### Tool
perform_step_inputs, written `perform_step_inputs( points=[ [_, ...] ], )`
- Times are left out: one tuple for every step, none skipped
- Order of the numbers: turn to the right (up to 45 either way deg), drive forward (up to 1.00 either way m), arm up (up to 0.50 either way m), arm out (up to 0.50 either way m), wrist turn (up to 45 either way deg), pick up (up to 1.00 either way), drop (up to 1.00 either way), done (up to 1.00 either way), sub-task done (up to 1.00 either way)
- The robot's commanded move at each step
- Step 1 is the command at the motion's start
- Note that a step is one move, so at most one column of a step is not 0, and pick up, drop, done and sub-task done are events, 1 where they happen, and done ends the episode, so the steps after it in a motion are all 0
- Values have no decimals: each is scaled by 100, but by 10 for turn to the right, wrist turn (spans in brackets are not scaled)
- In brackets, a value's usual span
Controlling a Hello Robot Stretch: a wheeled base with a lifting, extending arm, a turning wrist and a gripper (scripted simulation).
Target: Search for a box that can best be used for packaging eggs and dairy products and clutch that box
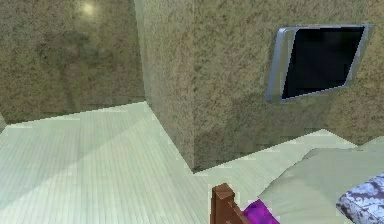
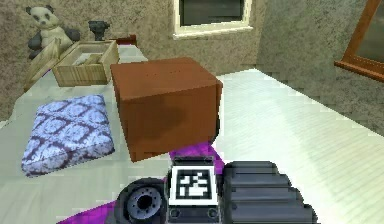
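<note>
**Search near its end; grasp not yet made**

The bed (image 2: 280, 110) carried every item of interest at inspection. The large brown box (image 2: 165, 105), closed and plain, stood at the right edge of the bed and serves here as the reference point. A blue patterned pillow (image 2: 68, 135) lay flat just beside it, on the arm side view's left. Beyond the pillow, farther back and left of the brown box, sat an open tan box (image 2: 85, 65) with low walls. A teddy bear (image 2: 45, 30) leaned against the wall behind that.

Either box could have been the one sought. In my judgement the open tan box suited eggs and dairy better, though its contents could not be made out.

The gripper (image 2: 145, 203) showed as a dark body at the bottom edge, in front of the brown box, with purple cloth (image 2: 195, 152) between them. Its far end could not be made out, so I could not tell whether it held anything.

Assessment: candidates were found. Choosing the box, reaching it and taking hold were all left to do.
</note>
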Motion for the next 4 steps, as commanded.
perform_step_inputs(
  points=[
    [0,0,0,48,0,0,0,0,0],
    [0,0,0,0,450,0,0,0,0],
    [0,0,0,0,450,0,0,0,0],
    [0,0,0,0,30,0,0,0,0]
  ],
)
